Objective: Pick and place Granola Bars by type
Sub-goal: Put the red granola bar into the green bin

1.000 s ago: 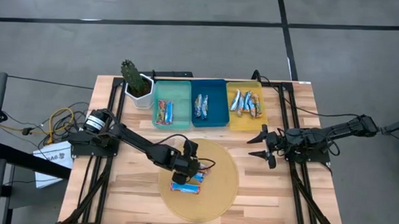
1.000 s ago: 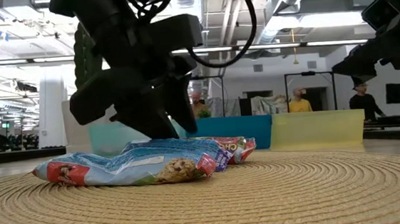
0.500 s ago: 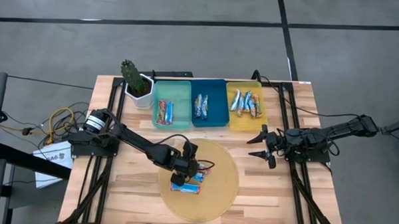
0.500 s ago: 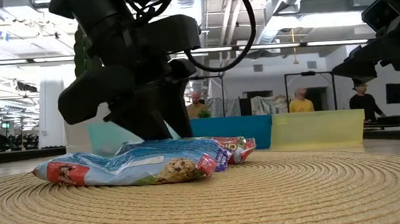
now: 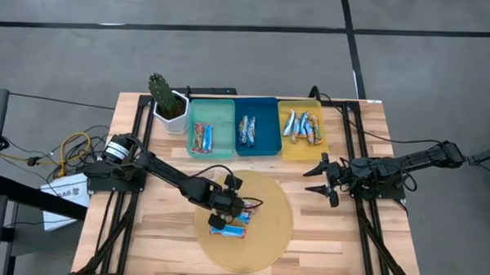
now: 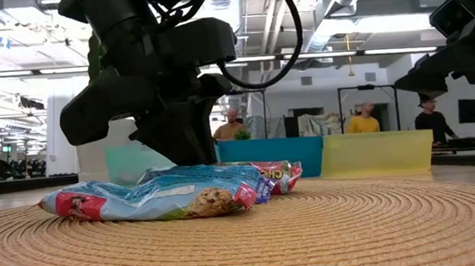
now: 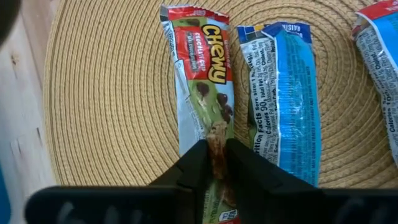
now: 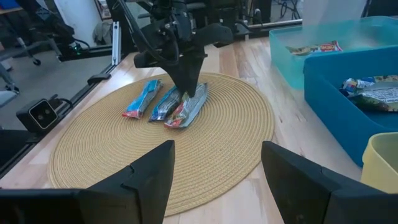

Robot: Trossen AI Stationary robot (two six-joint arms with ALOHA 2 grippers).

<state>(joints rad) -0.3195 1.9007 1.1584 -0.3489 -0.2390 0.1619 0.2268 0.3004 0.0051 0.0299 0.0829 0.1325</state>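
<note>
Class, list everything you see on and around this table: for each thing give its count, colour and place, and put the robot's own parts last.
Round mat: one, tan woven, front centre of the table.
Granola bars on the mat: three; a red-green one and a blue one side by side, a third blue one beyond.
Trays: teal, blue, yellow, in a row at the back, each holding bars.
Cactus: one, green, in a white pot beside the teal tray.
People: three, far in the room behind.
Left claw: shut on the red-green bar.
Right claw: open, above the table by the yellow tray.
</note>
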